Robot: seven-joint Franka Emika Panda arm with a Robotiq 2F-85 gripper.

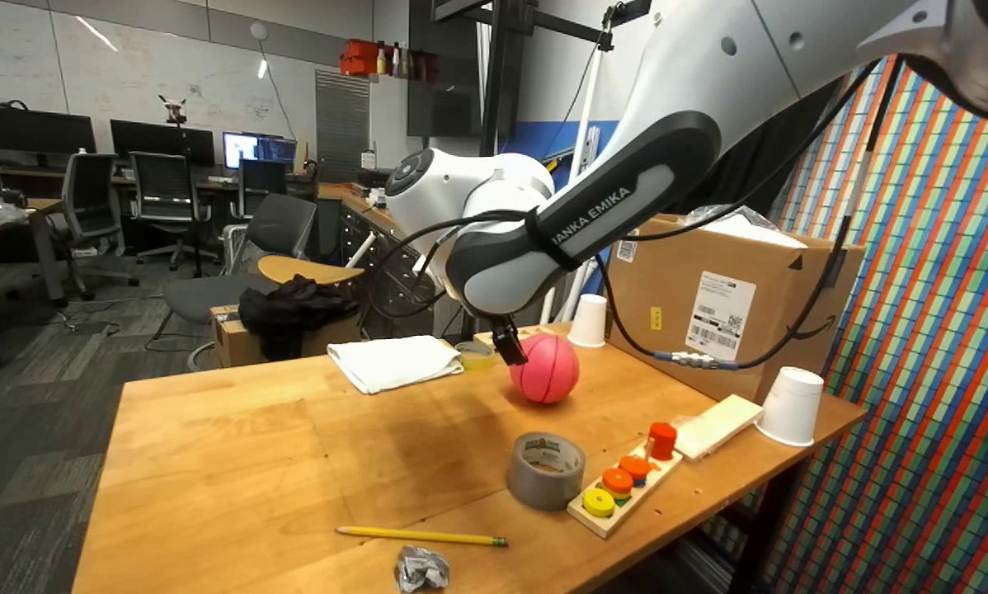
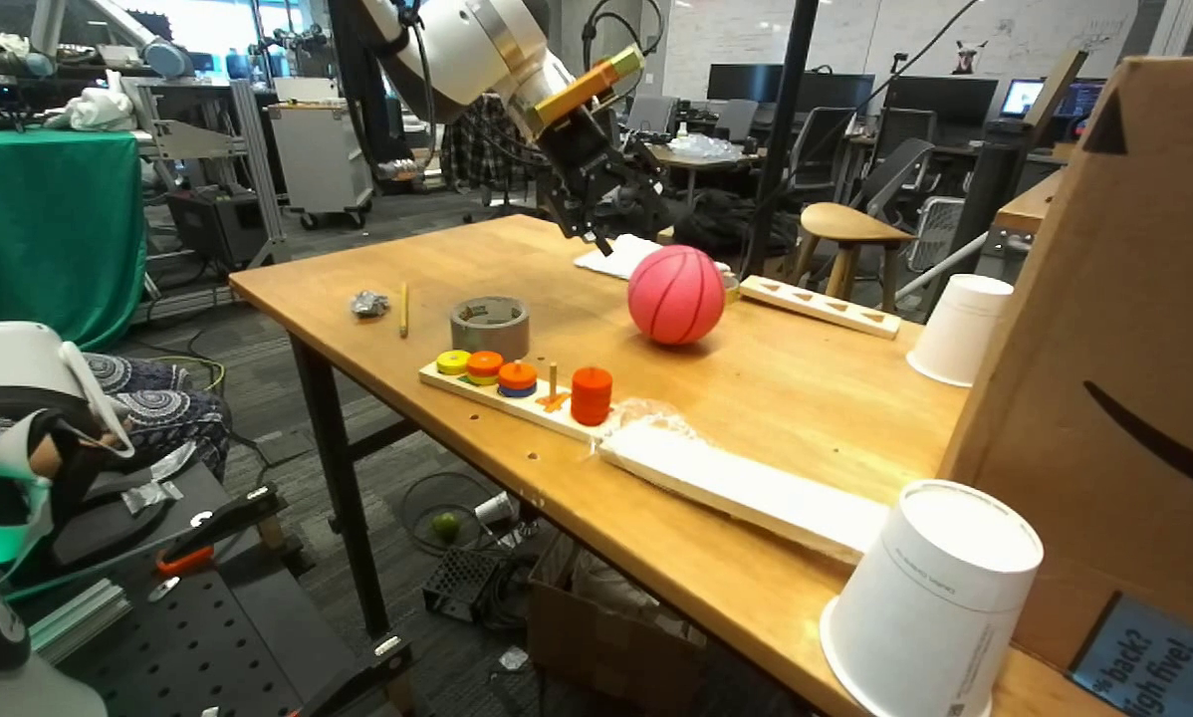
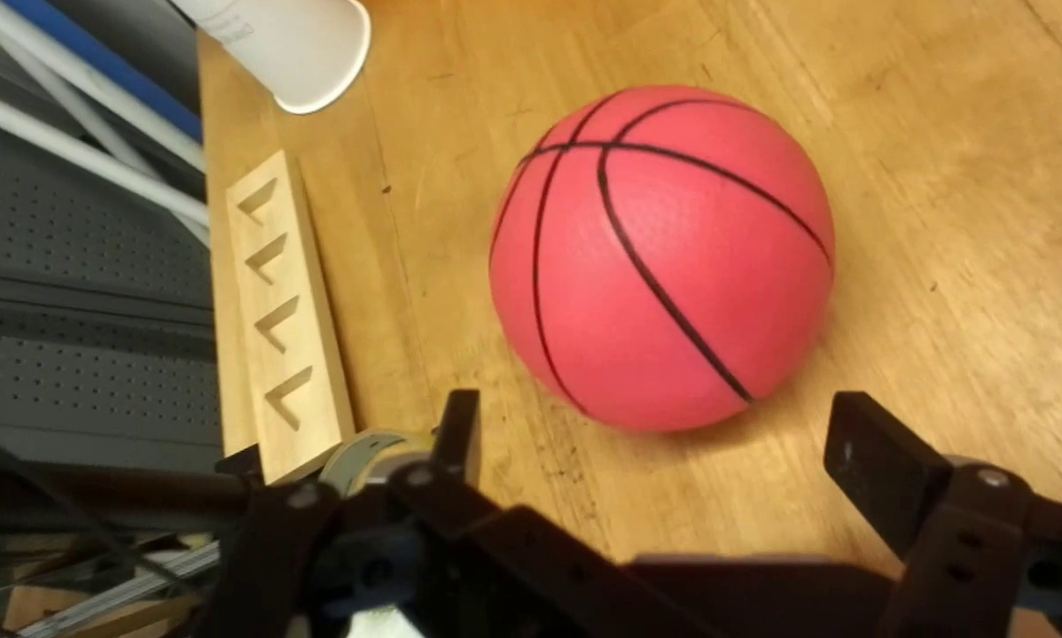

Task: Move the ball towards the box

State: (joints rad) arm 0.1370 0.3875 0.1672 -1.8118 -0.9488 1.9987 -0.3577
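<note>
The pink-red ball [image 1: 545, 371] rests on the wooden table, its dark seams plain in the wrist view [image 3: 673, 266] and in an exterior view [image 2: 676, 296]. Beyond it, along one edge of the table, stands the large brown cardboard box [image 1: 667, 280] with white labels; part of its side fills the edge of an exterior view [image 2: 1065, 378]. My gripper [image 3: 655, 412] is open, its black fingers wide apart with nothing held. From the wrist camera the ball lies just ahead of the fingertips, between their lines. Whether any finger touches it I cannot tell. The wrist view does not include the box.
A white cup [image 1: 589, 320] stands near the box's far end, another cup [image 1: 791, 406] near its front. A slotted wooden board [image 3: 287, 319] and a tape roll [image 1: 547, 470] flank the ball. Also on the table are a peg tray [image 2: 517, 398], pencil [image 1: 420, 536] and white cloth [image 1: 395, 361].
</note>
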